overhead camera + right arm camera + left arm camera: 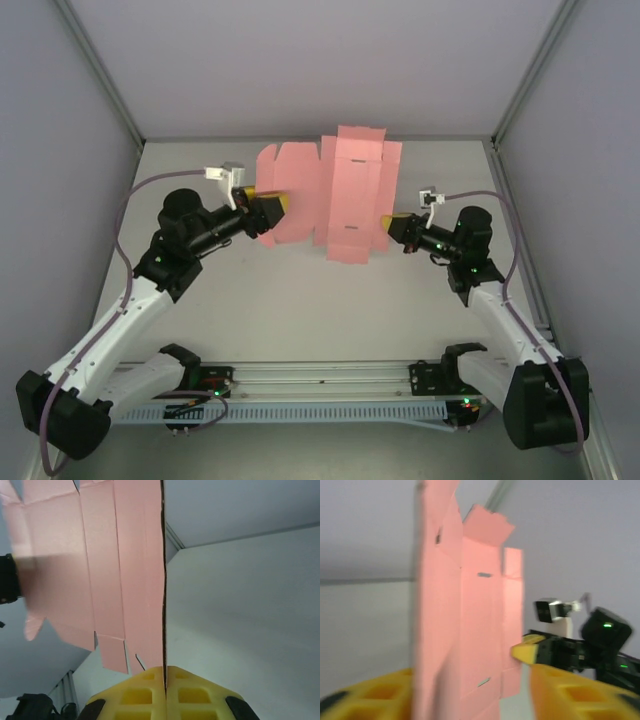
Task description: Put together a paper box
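There is one paper box (345,195), a flat pink die-cut sheet with panels, flaps and tabs, not folded up. It hangs in the air above the far half of the bench (300,300), between the two grippers, well clear of the surface.

Two arms reach it, one from each side. The right gripper (388,225) meets the sheet's right edge and the left gripper (270,210) its left part. Each gripper has two yellow fingers.

The right wrist view shows what the top view cannot. The right gripper (165,675) has its two fingers pressed together, with the thin edge of the sheet (100,555) clamped in the seam between them. The sheet rises away from the fingers with its broad face in view, spreading to the left.

The left wrist view is blurred. It shows the left gripper (470,680) with its fingers (575,695) standing apart. The sheet (480,630) stands upright in the gap between them, not pinched. Two small slots in the centre panel can be counted here, one high and one low. Past the sheet, the yellow tip of the right gripper (527,650) touches the sheet's far edge.

The top view alone gives the sheet's whole outline. It also shows one metal rail (320,375) along the near edge of the bench, between the two arm bases, and the plain grey walls around.
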